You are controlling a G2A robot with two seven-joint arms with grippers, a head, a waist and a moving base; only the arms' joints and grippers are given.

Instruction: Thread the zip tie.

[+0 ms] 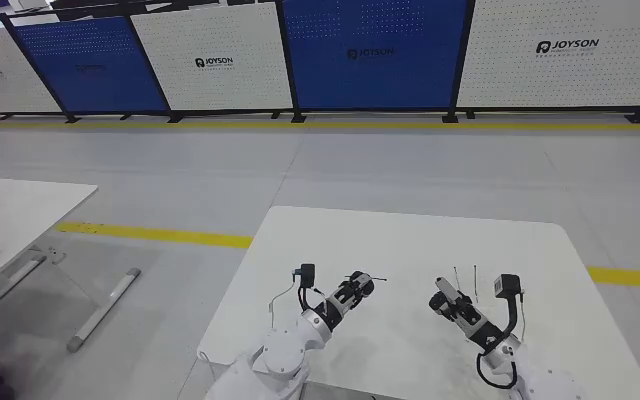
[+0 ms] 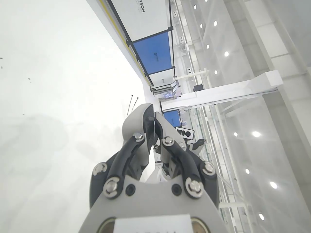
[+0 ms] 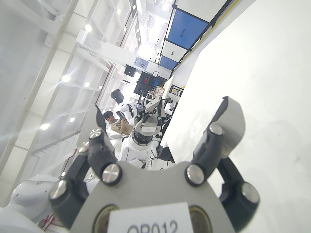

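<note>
We see the white table (image 1: 420, 240) filling the lower middle of the top view. Its far edge runs across the frame's centre, and its left edge slants down toward the lower left. A broad bare stretch of tabletop lies between that far edge and the two arms, which sit low in the frame by the near edge.

The left gripper (image 1: 358, 284) is at lower centre, well in from the slanted left edge. The right gripper (image 1: 441, 293) is to its right, with a bare gap between the two and more bare surface out to the table's right edge.

In the left wrist view, the left gripper's fingers (image 2: 143, 122) are pressed together on a thin black zip tie (image 2: 154, 127), pinched between the pads. In the right wrist view, the right gripper's fingers (image 3: 228, 115) are spread wide with nothing between them.

Two loose zip ties (image 1: 457, 277) lie side by side on the table just above the right gripper in the top view, apart from it.
</note>
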